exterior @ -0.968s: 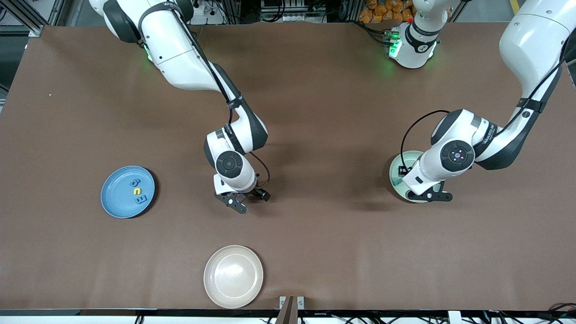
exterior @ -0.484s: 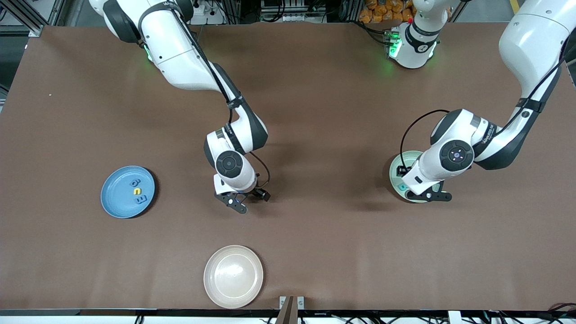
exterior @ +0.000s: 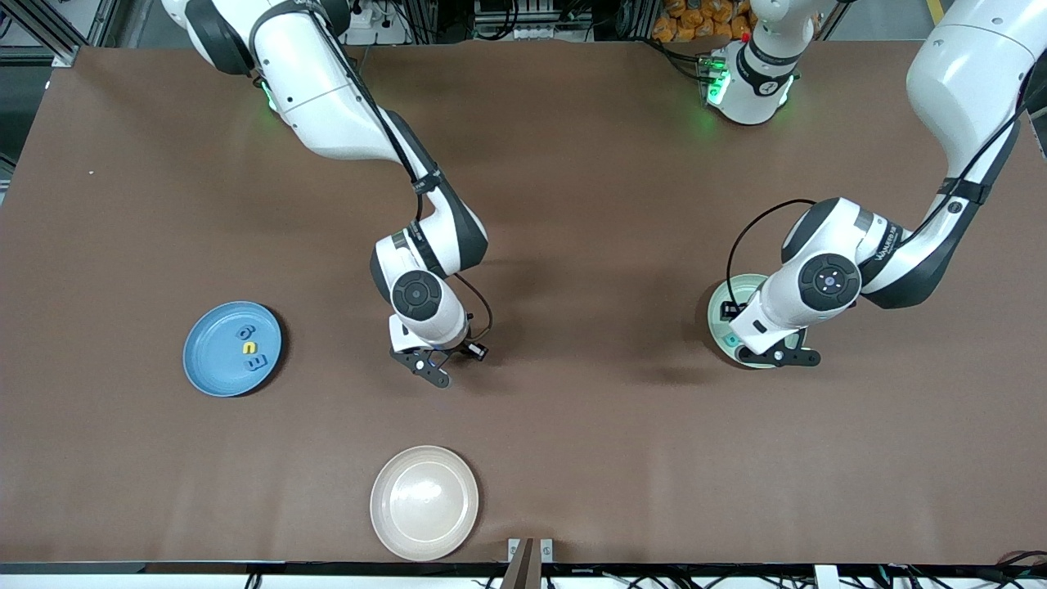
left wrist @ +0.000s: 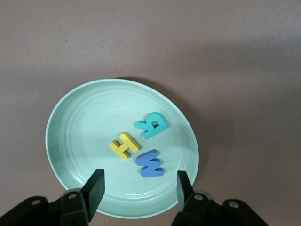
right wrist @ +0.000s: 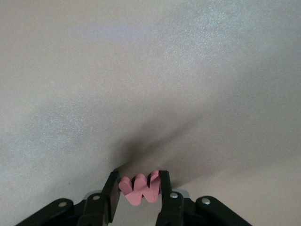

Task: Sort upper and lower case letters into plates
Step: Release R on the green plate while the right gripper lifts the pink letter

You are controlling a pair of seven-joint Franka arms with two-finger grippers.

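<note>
The right gripper [right wrist: 139,190] has its fingers [right wrist: 165,188] closed on a pink letter [right wrist: 139,190] shaped like a W, held flat between the two pads just above the bare brown desk [exterior: 572,204]. In the front view this gripper [exterior: 446,360] is low over the middle of the desk, and the letter itself is hidden under the hand there.

The left gripper [left wrist: 139,188] hangs with its fingers [left wrist: 96,184] spread apart and gripping nothing, over the pale green plate [left wrist: 75,141]. Three letters lie in that plate: a yellow H [left wrist: 124,145], a teal R [left wrist: 153,125] and a blue letter [left wrist: 151,164] shaped like an M or W. The three are close together near the plate's middle, the blue one lying nearest the open fingers. In the front view the left gripper [exterior: 773,353] covers most of the pale green plate [exterior: 720,307], which sits toward the left arm's end of the desk.

The sky blue plate [exterior: 208,360] rests toward the right arm's end of the desk and holds three small letters in a row, a yellow letter [exterior: 248,348] between two blue ones; their shapes cannot be read with certainty. A cream plate [exterior: 393,507] lies by the desk edge nearest the front camera, with nothing in it.
</note>
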